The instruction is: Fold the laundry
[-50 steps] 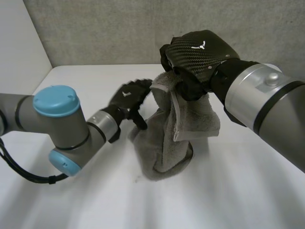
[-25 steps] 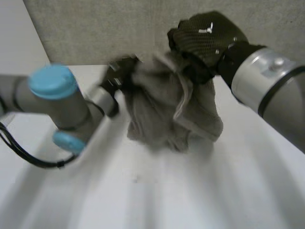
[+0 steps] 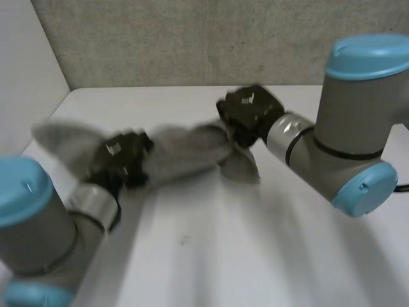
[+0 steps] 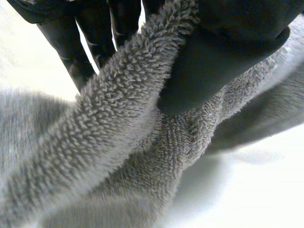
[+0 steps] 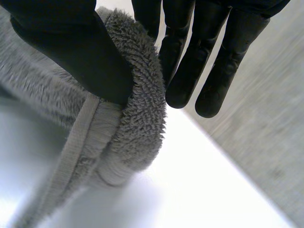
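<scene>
A towel (image 3: 185,160) is stretched between both hands over the surface (image 3: 255,243). The left hand (image 3: 121,158) pinches its left part between fingers (image 4: 61,42) and thumb. The right hand (image 3: 248,114) likewise pinches its hemmed right edge.

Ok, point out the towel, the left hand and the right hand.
towel (image 3: 185,163): head view, on the stretch spanning the two hands.
left hand (image 3: 120,158): head view, on the back of the hand.
right hand (image 3: 248,110): head view, on the back of the hand.

grey towel (image 3: 185,160) stretched between left robot hand (image 3: 121,160) and right robot hand (image 3: 246,115) | white table (image 3: 243,256) beneath
</scene>
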Controlling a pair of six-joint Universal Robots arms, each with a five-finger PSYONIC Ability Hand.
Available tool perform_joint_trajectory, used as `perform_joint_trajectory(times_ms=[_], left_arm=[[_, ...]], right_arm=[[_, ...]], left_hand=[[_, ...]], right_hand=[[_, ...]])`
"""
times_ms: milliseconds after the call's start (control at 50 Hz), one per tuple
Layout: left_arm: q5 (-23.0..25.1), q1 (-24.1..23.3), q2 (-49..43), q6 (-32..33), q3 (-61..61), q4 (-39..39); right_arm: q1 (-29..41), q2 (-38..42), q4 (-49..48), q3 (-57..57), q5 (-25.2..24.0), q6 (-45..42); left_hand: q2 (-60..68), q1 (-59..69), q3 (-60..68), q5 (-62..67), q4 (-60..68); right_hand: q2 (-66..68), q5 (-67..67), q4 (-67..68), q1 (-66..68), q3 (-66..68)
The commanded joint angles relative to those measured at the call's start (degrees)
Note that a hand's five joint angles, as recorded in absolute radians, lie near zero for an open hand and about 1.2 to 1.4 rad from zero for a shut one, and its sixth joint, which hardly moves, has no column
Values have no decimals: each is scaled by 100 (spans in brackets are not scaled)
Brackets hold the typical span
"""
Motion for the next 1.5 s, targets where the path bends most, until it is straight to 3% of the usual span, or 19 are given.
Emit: perform_joint_trajectory(times_ms=[20, 60, 100, 240, 340, 420, 500, 740, 920, 940, 980, 1000, 1040, 1060, 1080, 1140, 1300, 1420, 1500], left_arm=[[1, -814, -258, 258, -388, -549], [10, -954, -241, 285, -266, -960], [10, -972, -223, 285, -152, -1102], [1, -630, 23, 320, 332, -1314], [185, 467, 243, 364, 683, -1288], [570, 749, 173, 364, 876, -1279], [1213, 864, -230, 364, 1201, -1366], [1733, 987, -1093, 373, 1721, -2351], [2550, 1005, -1321, 688, 1826, -3519], [2550, 1005, -1321, 689, 1826, -3520], [2550, 1005, -1313, 1030, 1853, -3686], [2550, 1005, -1313, 1032, 1853, -3687], [2515, 1005, -1286, 1224, 1896, -3696], [2515, 1005, -1286, 1225, 1897, -3696], [2480, 1005, -1269, 1269, 1940, -3696], [2297, 1005, -1260, 1278, 2168, -3617], [1339, 1005, -1304, 1322, 3212, -2512], [1030, 996, -1409, 1252, 4722, -1456], [864, 979, -1410, 1225, 5409, -1262]], right_arm=[[1, 157, 262, 448, 13, -112], [1, 131, 270, 536, 13, -173], [-8, 87, 279, 642, 22, -244], [-70, -422, 262, 1282, -48, -455], [-96, -818, 34, 1696, -214, -604], [-96, -1162, -204, 1908, -470, -763], [-87, -1652, -380, 2127, -672, -894], [-87, -2585, -995, 2506, -1112, -1009], [-87, -2735, -1074, 2488, -1103, -1079], [-87, -2726, -1083, 2488, -1103, -1131], [-87, -2717, -1101, 2480, -1060, -1184], [-87, -2717, -1101, 2479, -1059, -1185], [-78, -2638, -1101, 2436, -1024, -1342], [-78, -2638, -1101, 2436, -1024, -1343], [-87, -2621, -1101, 2418, -1007, -1421], [-87, -2481, -1101, 2287, -971, -1562], [-78, -1436, -1101, 1366, -524, -1756], [-26, -434, -1573, -416, 125, -2054], [1, -247, -2173, -1054, 514, -1976]], left_hand=[[-2898, -2635, -2930, -2865, -2933], [-5394, -5131, -5426, -5361, -5429], [-5721, -5457, -5753, -5688, -5756], [-5724, -5461, -5756, -5691, -5760], [-5640, -5377, -5672, -5607, -5676], [-5590, -5326, -5622, -5557, -5625], [-5539, -5276, -5571, -5506, -5575], [-5387, -5124, -5420, -5355, -5423], [-4584, -4321, -4616, -4552, -4620], [-4580, -4317, -4612, -4547, -4616], [-3009, -2746, -3041, -2976, -3045], [-2999, -2736, -3031, -2966, -3035], [-1207, -944, -1239, -1174, -1243], [-1199, -936, -1231, -1166, -1235], [-133, 130, -165, -100, -169], [1118, 1381, 1086, 1150, 1082], [1120, 1383, 1088, 1153, 1084], [1120, 1383, 1088, 1153, 1084], [1120, 1383, 1088, 1153, 1084]], right_hand=[[1241, 1374, 1169, 2503, 1209], [1241, 1374, 1169, 2503, 1209], [1241, 1374, 1169, 2503, 1209], [1241, 1374, 1169, 2503, 1209], [1241, 1374, 1169, 2503, 1209], [1241, 1374, 1169, 2503, 1209], [1241, 1374, 1169, 2503, 1209], [1241, 1374, 1169, 2503, 1209], [1241, 1374, 1169, 2503, 1209], [1241, 1374, 1169, 2503, 1209], [1241, 1374, 1169, 2503, 1209], [1241, 1374, 1169, 2503, 1209], [1241, 1374, 1169, 2503, 1209], [1241, 1374, 1169, 2503, 1209], [1241, 1374, 1169, 2503, 1209], [1241, 1374, 1169, 2503, 1209], [1241, 1374, 1169, 2503, 1209], [1241, 1374, 1169, 2503, 1209], [1241, 1374, 1169, 2503, 1209]])
